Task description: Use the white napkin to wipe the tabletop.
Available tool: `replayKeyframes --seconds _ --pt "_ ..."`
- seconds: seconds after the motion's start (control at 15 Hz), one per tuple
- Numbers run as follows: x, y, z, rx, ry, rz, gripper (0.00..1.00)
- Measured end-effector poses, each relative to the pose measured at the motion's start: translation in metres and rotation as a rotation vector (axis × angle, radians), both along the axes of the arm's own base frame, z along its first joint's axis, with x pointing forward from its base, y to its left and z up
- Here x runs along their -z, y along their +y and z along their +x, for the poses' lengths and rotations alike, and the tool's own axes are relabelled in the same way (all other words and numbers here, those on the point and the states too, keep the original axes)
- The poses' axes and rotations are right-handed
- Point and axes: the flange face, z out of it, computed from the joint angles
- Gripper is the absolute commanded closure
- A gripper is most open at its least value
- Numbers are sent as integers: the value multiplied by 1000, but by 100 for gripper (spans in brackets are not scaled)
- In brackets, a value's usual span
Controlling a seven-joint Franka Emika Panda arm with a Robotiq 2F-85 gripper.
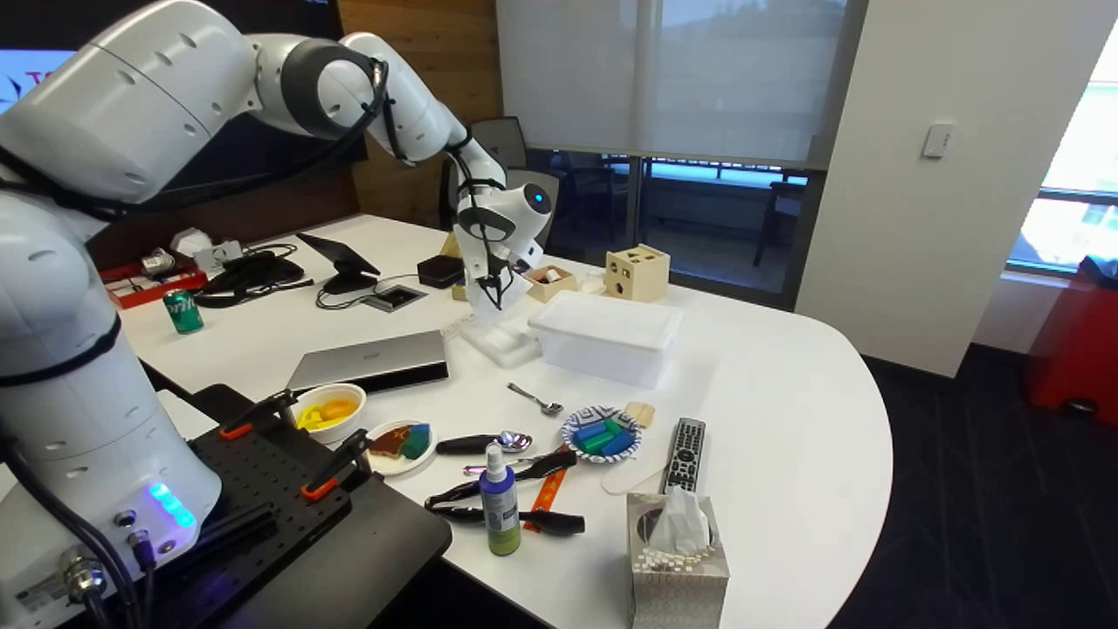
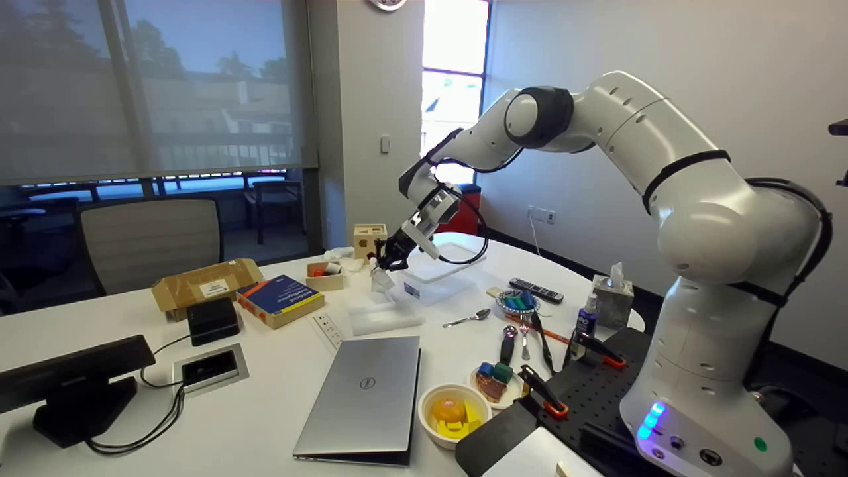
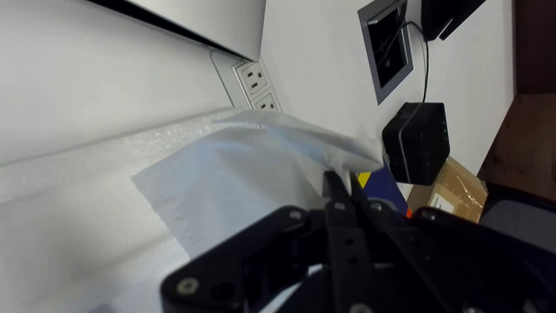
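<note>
My gripper (image 3: pixel 345 180) is shut on the white napkin (image 3: pixel 260 161), pinching it near one edge. In the wrist view the napkin spreads loose and creased from the fingertips. In both exterior views the napkin (image 1: pixel 486 299) (image 2: pixel 381 279) hangs down from the gripper (image 2: pixel 383 260) at the far part of the tabletop (image 1: pixel 786 393). It hangs over or just beside a flat white block (image 2: pixel 381 319) on the table. I cannot tell whether its lower edge touches the block. The glossy white tabletop also shows in the wrist view (image 3: pixel 321 65).
A lidded clear box (image 1: pixel 603 349) stands right beside the white block. The laptop (image 2: pixel 368 391), spoon (image 2: pixel 467 318), book (image 2: pixel 281 299), wooden shape box (image 1: pixel 638 273) and small cardboard tray (image 2: pixel 324 277) surround the area. Nearer the base lie bowls, tongs, a spray bottle (image 1: pixel 500 502) and a tissue box (image 1: pixel 677 568).
</note>
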Motion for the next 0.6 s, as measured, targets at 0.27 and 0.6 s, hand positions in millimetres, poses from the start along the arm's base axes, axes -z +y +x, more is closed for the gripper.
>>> replayKeyframes --seconds 0.27,0.6 --pt "30 -2 3 -56 34 23 100" --pt "54 -1 8 -124 72 8 50"
